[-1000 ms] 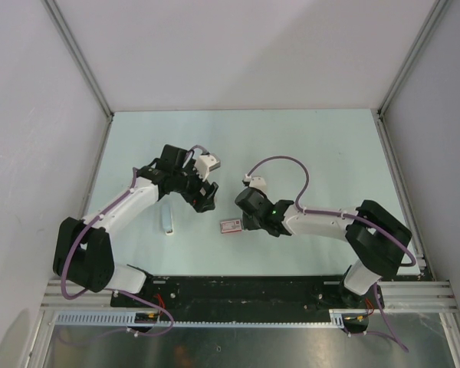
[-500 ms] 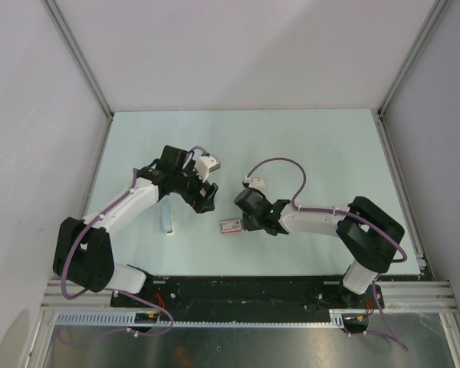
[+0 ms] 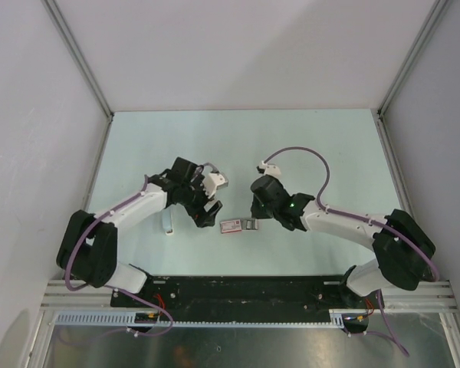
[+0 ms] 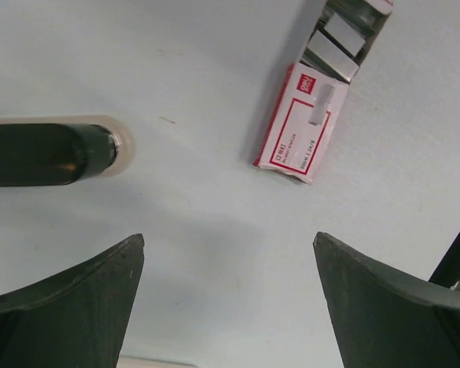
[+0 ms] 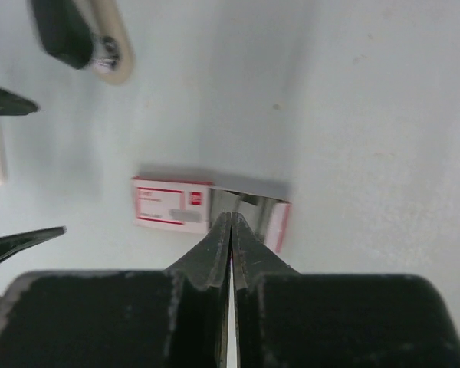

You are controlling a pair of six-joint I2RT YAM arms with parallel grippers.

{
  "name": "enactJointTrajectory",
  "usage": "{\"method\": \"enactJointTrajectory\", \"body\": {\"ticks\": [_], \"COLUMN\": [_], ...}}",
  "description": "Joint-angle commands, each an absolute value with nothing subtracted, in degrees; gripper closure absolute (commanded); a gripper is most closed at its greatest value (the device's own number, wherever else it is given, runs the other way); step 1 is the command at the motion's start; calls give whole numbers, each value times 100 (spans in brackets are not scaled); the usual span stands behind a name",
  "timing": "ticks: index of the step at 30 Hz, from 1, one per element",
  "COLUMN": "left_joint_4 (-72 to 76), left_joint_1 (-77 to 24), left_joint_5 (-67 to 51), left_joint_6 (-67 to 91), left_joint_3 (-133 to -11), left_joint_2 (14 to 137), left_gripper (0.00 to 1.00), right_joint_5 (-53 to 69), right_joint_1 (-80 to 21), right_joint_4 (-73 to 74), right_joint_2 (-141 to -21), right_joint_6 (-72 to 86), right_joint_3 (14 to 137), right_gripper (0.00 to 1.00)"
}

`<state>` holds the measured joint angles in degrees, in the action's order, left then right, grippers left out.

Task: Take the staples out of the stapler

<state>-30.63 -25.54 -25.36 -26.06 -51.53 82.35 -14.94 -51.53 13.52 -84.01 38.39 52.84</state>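
Staple box [image 3: 231,225]: centre frame, flat.
Left gripper [image 4: 228,253]: fingers wide apart, beside it.
Right gripper [image 5: 230,222]: fingers together, over it.

Pale green table [image 3: 330,146], small white oblong item [image 3: 167,221] (left of centre)

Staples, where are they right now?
Upper right in the left wrist view: the staples lie in the open end of the red-labelled case, between the open left hand and the shut right hand.
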Motion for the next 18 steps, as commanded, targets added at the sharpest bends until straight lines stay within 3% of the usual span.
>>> {"method": "enactJointTrajectory", "body": {"ticks": [1,5,18], "left_joint_4": [-2844,-2594,-2171], "left_joint_1": [-2821,-3029,-3279], "left_joint_5": [-2360,-2094,-1519], "left_joint_6": [-2958,-2978,-2923], "left_joint_3": [-4954,-4849,-4895], "left_joint_2": [8405,8579,9081], "left_gripper": [3,3,4], "right_joint_5": [-1277,-687,961], "right_joint_1": [-4854,-4458,-3642], "right_joint_4": [1538,1065,-788], "right_joint_2": [-8257,-8030,-8219], "right_joint_6": [3910,4128,4656], "right_joint_3": [4789,4118,3129], "right_gripper": [94,84,84]}}
